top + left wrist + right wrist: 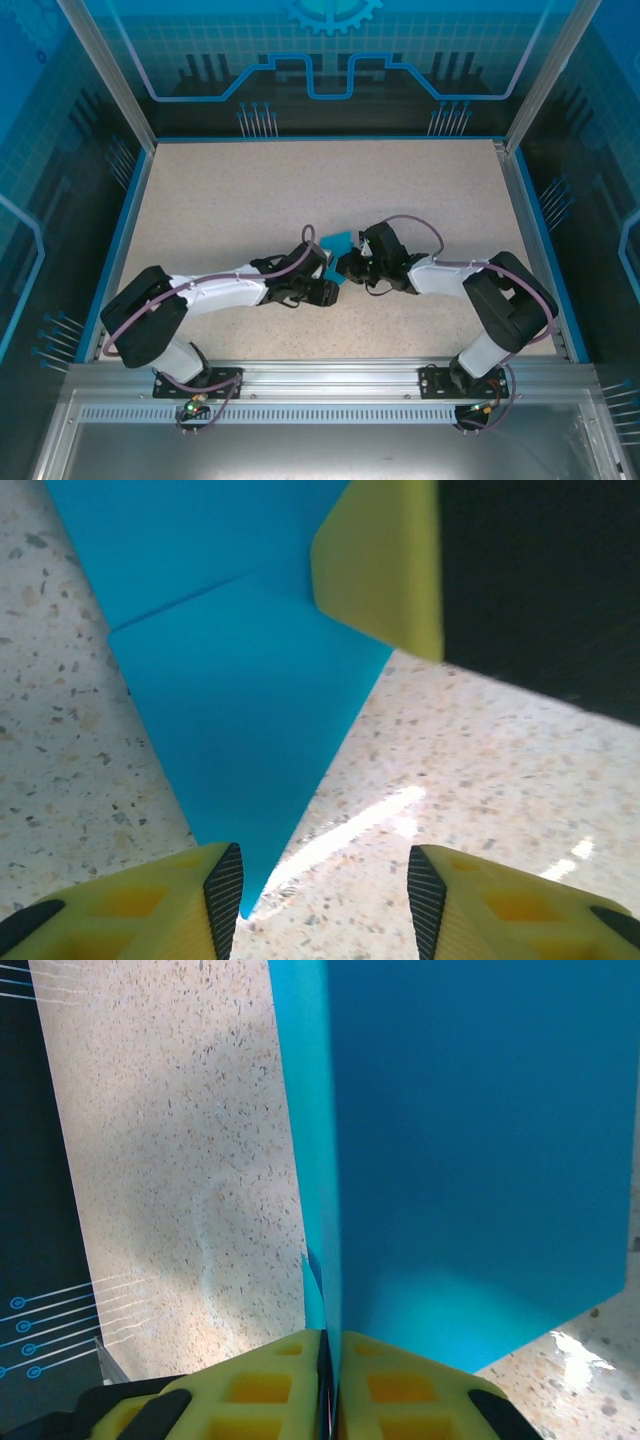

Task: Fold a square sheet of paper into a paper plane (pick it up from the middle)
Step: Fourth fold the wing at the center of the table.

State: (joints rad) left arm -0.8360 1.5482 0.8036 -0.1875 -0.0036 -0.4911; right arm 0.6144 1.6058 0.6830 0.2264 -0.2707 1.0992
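The paper (338,242) is clamped on edge by the right gripper (330,1345), its point just beside the left pad of the parted, empty left gripper (325,880). Thin and floppy, it is judged best pinched along a crease.

The paper (340,243) is sitting near the middle of the table (300,180), between the tips of the two arms. The left gripper (327,268) is sitting at its left and the right gripper (347,266) at its right, the two nearly touching just in front of it. The right gripper's fingers (400,1385) are pinching the paper's edge between them. The paper's pointed corner is ending just beside the left gripper's left pad (225,890).
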